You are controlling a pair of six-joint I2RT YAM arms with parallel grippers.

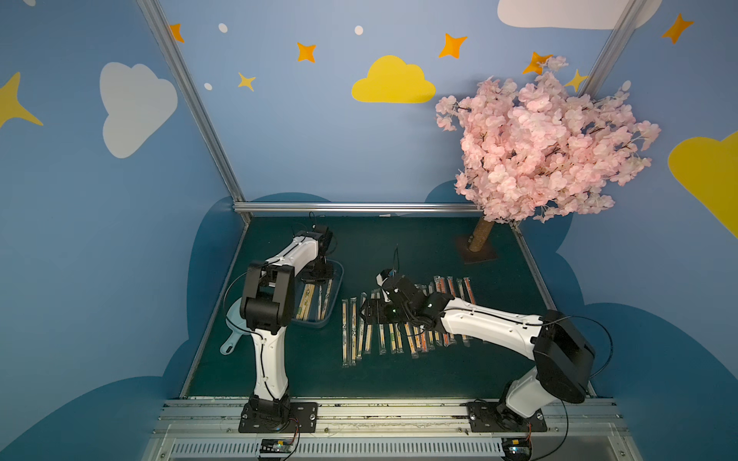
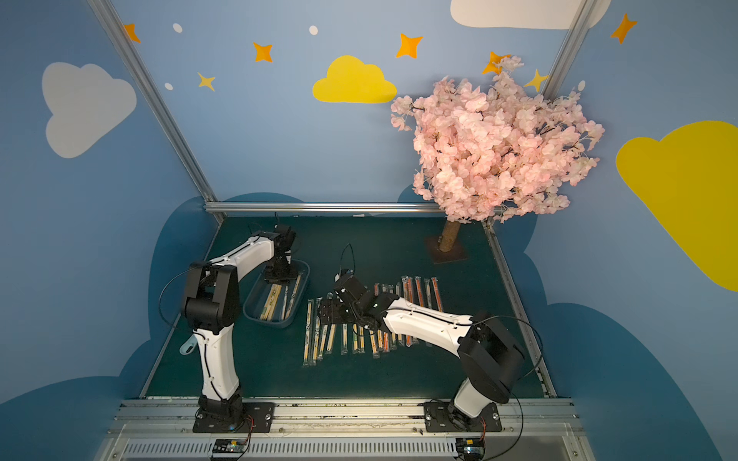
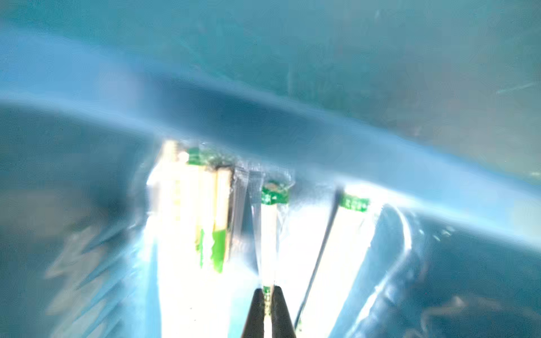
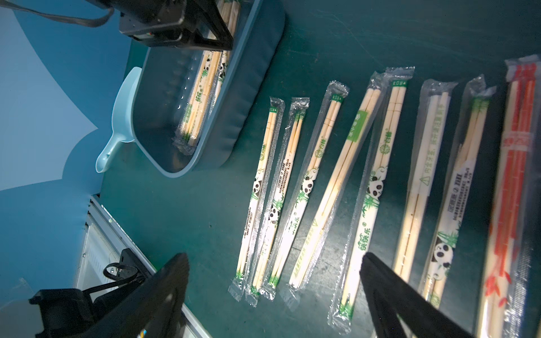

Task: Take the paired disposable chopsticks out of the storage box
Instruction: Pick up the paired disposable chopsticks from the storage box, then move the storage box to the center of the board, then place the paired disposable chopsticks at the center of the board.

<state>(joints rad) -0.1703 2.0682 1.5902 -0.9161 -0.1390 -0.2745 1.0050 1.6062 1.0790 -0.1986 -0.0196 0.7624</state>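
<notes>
Green matting under star-painted walls: the left gripper is clamping one sleeved pair inside the storage box, seemingly readying a lift over its rim; several pairs are lying alongside, while the right gripper is hovering wide open above the unloaded row.

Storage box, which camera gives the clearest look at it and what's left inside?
The right wrist view: the storage box is sharp and large, chopsticks inside plainly visible. In both top views it is small and partly behind the left arm. The left wrist view shows only a blurred stretch of its wall and some glare-washed chopsticks inside.
</notes>
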